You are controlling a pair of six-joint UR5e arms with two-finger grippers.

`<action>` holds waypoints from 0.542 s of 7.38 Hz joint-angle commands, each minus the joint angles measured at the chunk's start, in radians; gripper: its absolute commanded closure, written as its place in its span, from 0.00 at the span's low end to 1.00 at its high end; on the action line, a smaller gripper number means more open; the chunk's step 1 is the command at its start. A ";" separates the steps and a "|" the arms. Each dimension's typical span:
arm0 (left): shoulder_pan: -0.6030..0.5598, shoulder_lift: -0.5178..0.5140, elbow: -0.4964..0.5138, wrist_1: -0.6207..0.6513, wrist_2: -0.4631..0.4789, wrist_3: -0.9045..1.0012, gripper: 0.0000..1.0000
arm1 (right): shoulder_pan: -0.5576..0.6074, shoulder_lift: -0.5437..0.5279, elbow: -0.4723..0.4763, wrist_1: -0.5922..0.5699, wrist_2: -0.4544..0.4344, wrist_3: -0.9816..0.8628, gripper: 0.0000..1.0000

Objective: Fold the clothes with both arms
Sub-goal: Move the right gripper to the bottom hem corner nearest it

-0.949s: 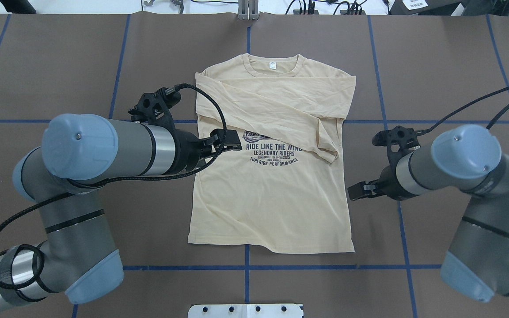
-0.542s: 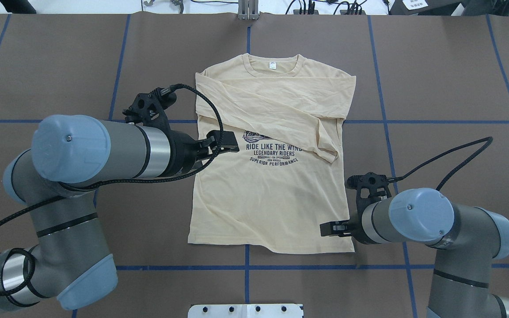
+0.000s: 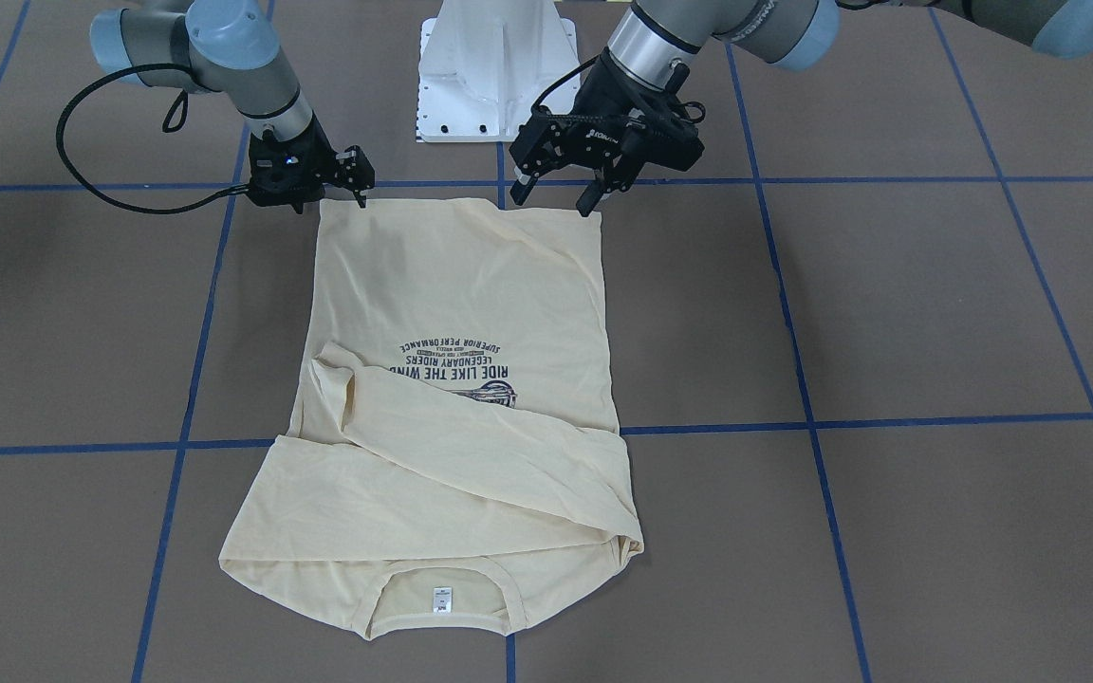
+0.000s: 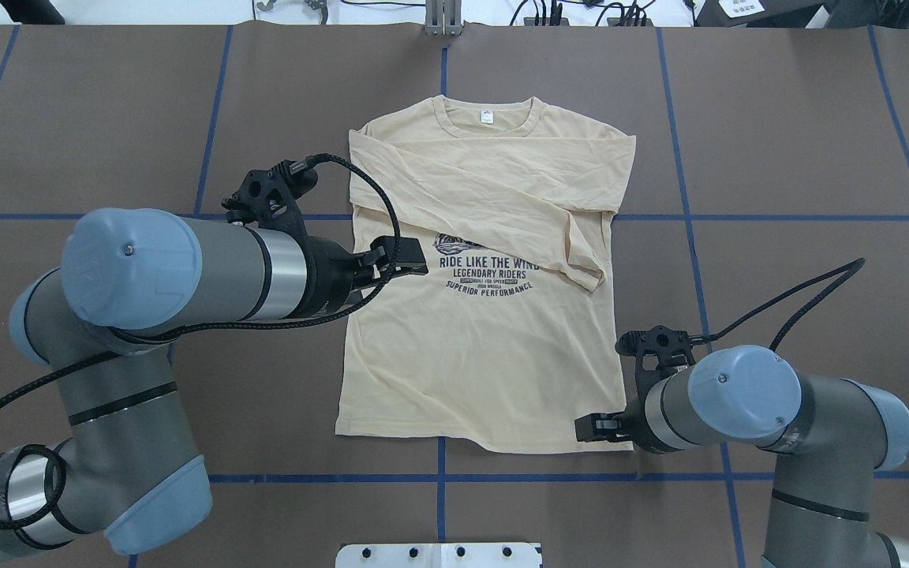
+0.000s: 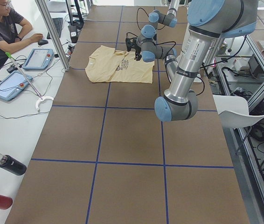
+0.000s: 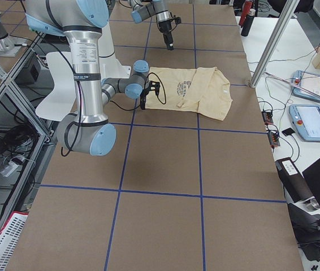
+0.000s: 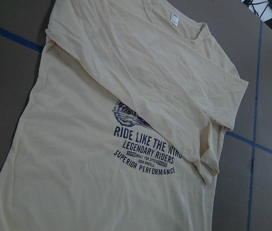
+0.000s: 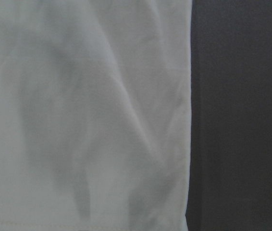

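The clothes are one pale cream-yellow T-shirt [image 4: 486, 355] lying flat on the brown table, collar away from the robot, both long sleeves folded across the chest above the navy lettering [image 4: 486, 274]. My right gripper [image 4: 590, 428] is low at the hem's corner on my right. Its fingers [image 3: 360, 190] stand open on either side of that corner [image 3: 324, 202]. The right wrist view is filled by the shirt [image 8: 78, 120] and its side edge. My left gripper [image 3: 553, 197] hangs open well above the shirt [image 3: 456, 285], holding nothing. The left wrist view looks down on the shirt [image 7: 78, 168] and its print.
The white pedestal base [image 3: 494, 66] stands just behind the hem. Blue tape lines [image 4: 683, 213] cross the brown table cover. Along the far side are a metal post [image 5: 52, 32], tablets [image 5: 38, 59], bottles [image 5: 10, 164] and a seated person [image 5: 1, 25].
My right arm has swung back toward the robot and lowered its gripper to the hem corner. The left arm has barely shifted. The shirt has not moved.
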 commanded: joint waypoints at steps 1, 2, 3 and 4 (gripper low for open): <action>0.000 0.002 -0.003 0.000 0.000 0.000 0.00 | 0.001 0.002 -0.005 -0.028 0.040 0.001 0.07; 0.000 0.002 -0.003 0.000 0.000 0.000 0.00 | 0.001 0.000 -0.007 -0.030 0.045 0.001 0.09; 0.000 0.002 -0.002 0.000 0.000 0.000 0.00 | 0.001 0.000 -0.008 -0.038 0.051 0.001 0.16; 0.000 0.002 0.000 0.000 0.000 0.000 0.00 | 0.001 0.003 -0.005 -0.056 0.054 0.001 0.32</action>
